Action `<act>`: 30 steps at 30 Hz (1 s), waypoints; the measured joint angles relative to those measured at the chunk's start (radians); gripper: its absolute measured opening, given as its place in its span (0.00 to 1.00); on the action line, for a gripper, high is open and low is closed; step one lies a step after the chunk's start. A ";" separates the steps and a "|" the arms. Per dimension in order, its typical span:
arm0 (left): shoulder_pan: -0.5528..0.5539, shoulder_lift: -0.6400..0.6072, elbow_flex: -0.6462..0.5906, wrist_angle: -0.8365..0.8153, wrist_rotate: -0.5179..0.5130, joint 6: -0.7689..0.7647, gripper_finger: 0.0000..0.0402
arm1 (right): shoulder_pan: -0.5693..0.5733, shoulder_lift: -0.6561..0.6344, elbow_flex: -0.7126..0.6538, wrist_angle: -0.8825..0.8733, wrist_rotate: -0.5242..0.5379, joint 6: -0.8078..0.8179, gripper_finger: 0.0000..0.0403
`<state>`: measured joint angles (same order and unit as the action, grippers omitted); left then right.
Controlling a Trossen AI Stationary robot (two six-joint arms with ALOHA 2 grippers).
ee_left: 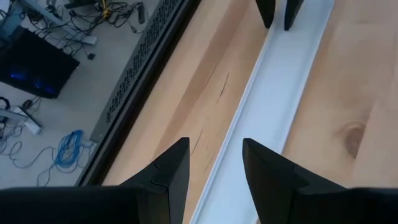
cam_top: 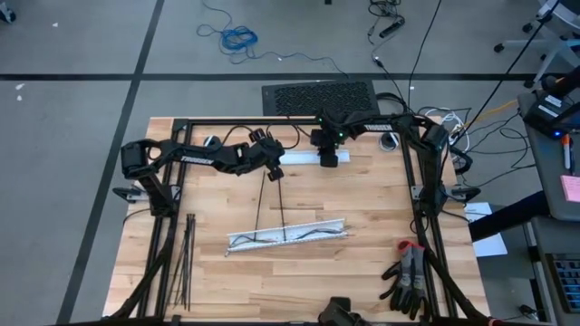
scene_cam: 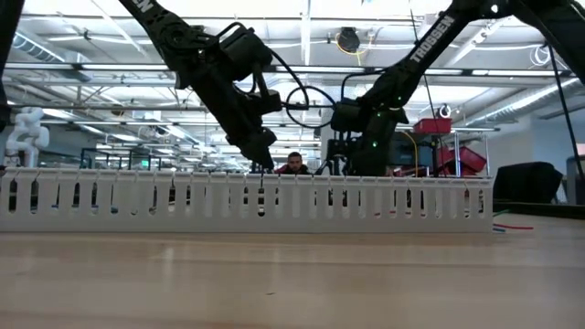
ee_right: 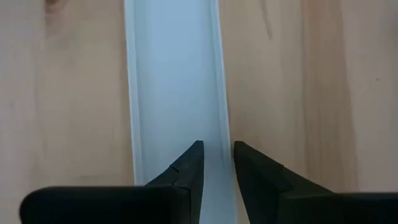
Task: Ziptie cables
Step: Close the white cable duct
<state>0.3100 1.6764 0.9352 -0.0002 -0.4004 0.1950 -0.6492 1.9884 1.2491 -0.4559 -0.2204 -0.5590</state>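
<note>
Hovering over a flat white strip (cam_top: 304, 156) at the worktop's (cam_top: 362, 263) far edge, both end effectors, left (cam_top: 275, 172) and right (cam_top: 328, 159), show parted fingers gripping nothing. Cables (cam_top: 299, 235) lie in the slotted channel (cam_top: 237, 240) mid-worktop; zipties (cam_top: 186, 258) lie left of it.

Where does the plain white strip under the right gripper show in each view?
High view: the white strip lies near the picture's top table edge, centre, under the right gripper.
Low view: not visible; the slotted channel fills the front.
Left wrist view: it runs diagonally.
Right wrist view: it runs straight ahead.
Shared landmark: the right gripper over the strip.
</note>
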 joint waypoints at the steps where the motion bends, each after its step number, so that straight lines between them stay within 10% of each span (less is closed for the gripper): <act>1: 0.003 0.000 0.000 0.000 0.000 0.005 0.36 | -0.004 0.006 0.001 0.003 -0.004 -0.001 0.21; 18: 0.025 0.037 0.002 -0.075 0.008 -0.210 0.36 | -0.001 0.039 0.002 0.005 0.023 0.126 0.01; 30: 0.024 -0.098 -0.001 -0.177 -0.004 -0.215 0.36 | 0.183 -0.206 -0.005 -0.206 0.419 0.226 0.00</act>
<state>0.3344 1.5782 0.9341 -0.1776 -0.4046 -0.0204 -0.4666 1.7827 1.2442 -0.6622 0.1982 -0.3332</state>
